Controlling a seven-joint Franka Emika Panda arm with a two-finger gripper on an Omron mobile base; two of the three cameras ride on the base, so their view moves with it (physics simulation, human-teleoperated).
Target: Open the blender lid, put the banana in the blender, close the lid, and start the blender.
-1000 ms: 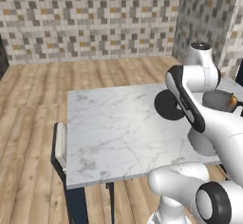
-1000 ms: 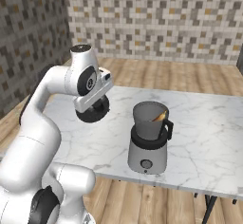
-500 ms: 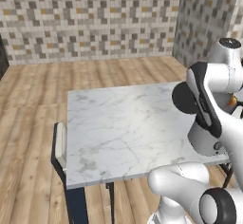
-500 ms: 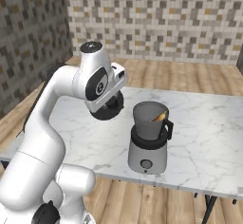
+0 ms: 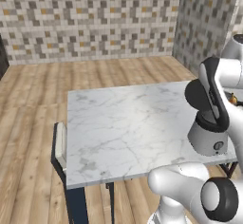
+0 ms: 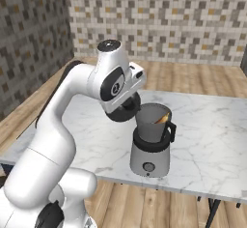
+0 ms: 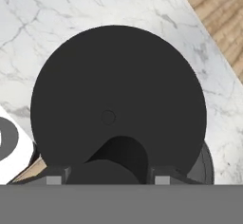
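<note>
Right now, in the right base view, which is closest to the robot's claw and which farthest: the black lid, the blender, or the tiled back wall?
From the gripper:
1. The blender lid: held at the gripper, just left of the jar's rim.
2. The blender: right beside it, on the marble table's near edge.
3. The tiled wall: far behind the table.

walls [image 5: 90, 19]: grey/tan mosaic tile | floor [image 5: 28, 137]: wood planks | table [image 5: 123, 128]: white marble, dark legs

blender lid [image 7: 118, 109] now beside blender [image 6: 150, 142]
</note>
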